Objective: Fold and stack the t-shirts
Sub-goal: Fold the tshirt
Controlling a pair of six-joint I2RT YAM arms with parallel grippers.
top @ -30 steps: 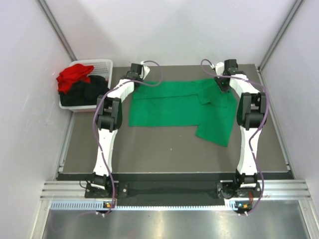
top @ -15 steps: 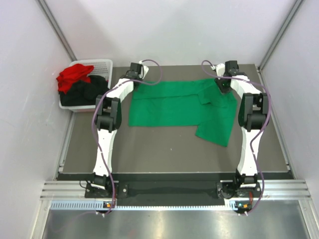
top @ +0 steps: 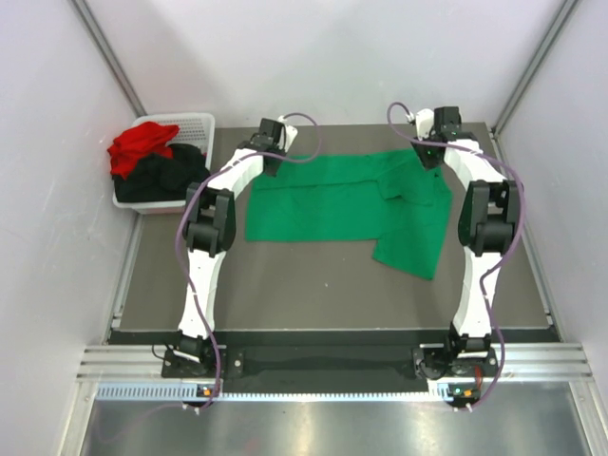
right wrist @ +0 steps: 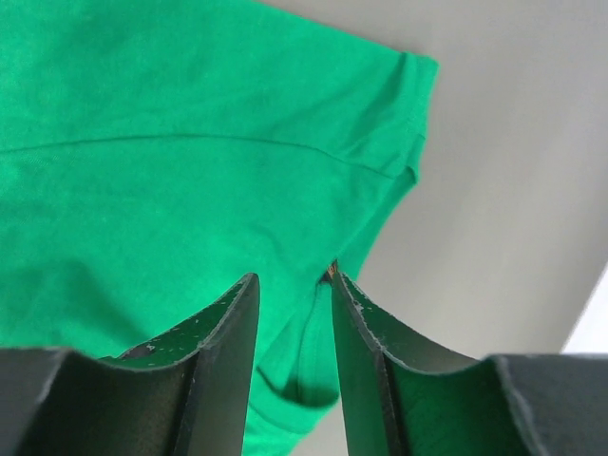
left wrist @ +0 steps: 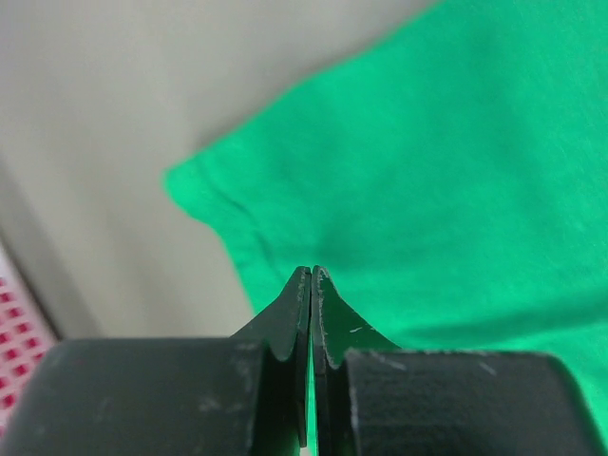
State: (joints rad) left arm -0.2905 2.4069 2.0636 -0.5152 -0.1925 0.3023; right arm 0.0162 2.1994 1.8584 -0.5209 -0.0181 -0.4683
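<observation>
The bright green t-shirt [top: 347, 199] lies spread on the dark table, with one part folded down at the front right. My left gripper [top: 273, 158] is over its far left corner. In the left wrist view the left gripper [left wrist: 312, 272] is shut, with the green t-shirt [left wrist: 446, 171] lying below it. My right gripper [top: 430, 158] is over the far right corner. In the right wrist view the right gripper [right wrist: 293, 275] is open, with a fold of the green t-shirt [right wrist: 190, 180] showing between the jaws. The red t-shirt [top: 142, 144] and the black t-shirt [top: 166, 178] lie in the basket.
The white basket [top: 190, 122] stands at the table's far left corner. White walls close in on the left, the right and the back. Bare table [top: 313, 285] lies between the green t-shirt and the arm bases.
The left wrist has moved a little to the right, and the right wrist has risen a little. The green t-shirt lies as before.
</observation>
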